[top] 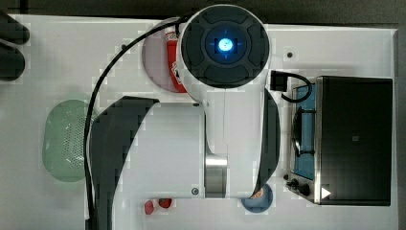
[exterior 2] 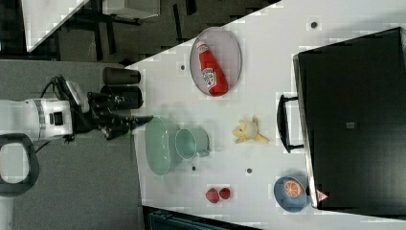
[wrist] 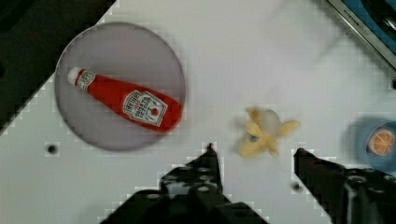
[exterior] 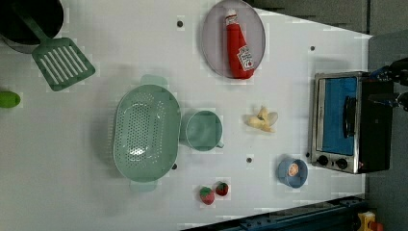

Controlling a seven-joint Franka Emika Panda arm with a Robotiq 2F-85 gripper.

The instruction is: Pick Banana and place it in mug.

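While the banana (wrist: 264,132) lies untouched on the white worktop (exterior: 72,159), half-peeled with pale flaps splayed, step in hand reads as approach, grasp not begun. In the wrist view, fingers (wrist: 208,168) spread apart with nothing between them; gripper (wrist: 254,151) high above the worktop and the banana, apart from it. In the left view, banana (exterior: 262,120) between the teal mug (exterior: 204,130) and the toaster oven (exterior: 344,122), near neither. Mug upright, touching the perforated green basket (exterior: 146,132), nothing seen inside it.

Next move, by judgement: centre over the fruit, descend, close across the slim body rather than the loose peel flaps, then carry to the mug.

Writing: ketchup bottle (wrist: 126,102) on the round plate (wrist: 93,56) bears a keystone-shaped white label, brand name reading Heinz. Lettering on the oven trim illegible.
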